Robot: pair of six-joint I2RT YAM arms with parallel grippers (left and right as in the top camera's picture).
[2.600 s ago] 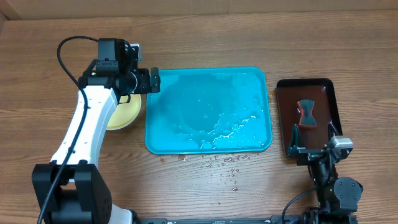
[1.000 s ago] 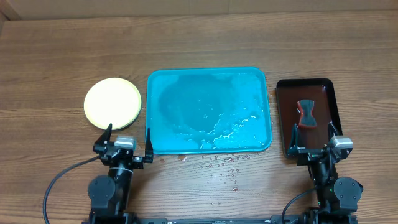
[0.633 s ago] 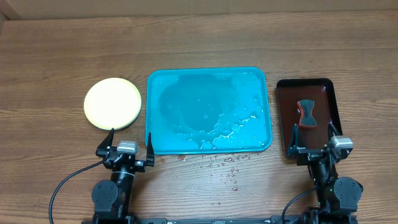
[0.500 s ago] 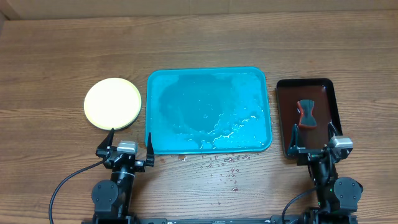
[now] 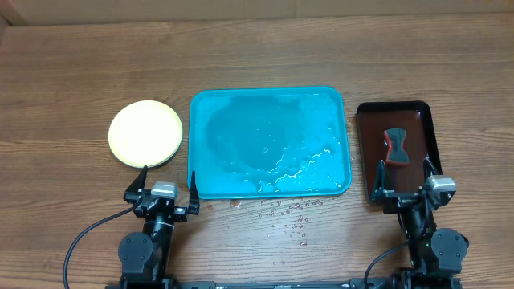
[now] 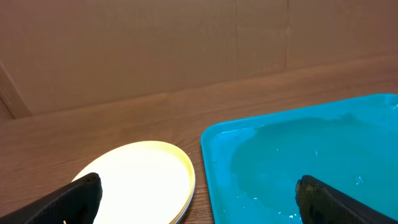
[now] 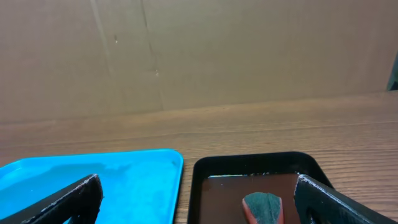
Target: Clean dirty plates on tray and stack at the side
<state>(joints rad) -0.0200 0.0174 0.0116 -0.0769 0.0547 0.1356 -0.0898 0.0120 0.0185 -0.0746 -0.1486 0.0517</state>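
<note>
Withdrawn from the plates [image 5: 145, 133] at 9 o'clock, the left hand [image 5: 168, 171] rests at 7 o'clock, spread wide; right hand [image 5: 404, 164] at 5 o'clock, likewise wide.

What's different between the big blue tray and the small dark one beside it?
The blue tray is bright turquoise; the dark tray is brown-black. The blue tray is much wider than the narrow dark tray. The blue tray holds only water, while the dark tray holds a small red-and-grey object. Both are rounded rectangles lying flat on the wooden table.
</note>
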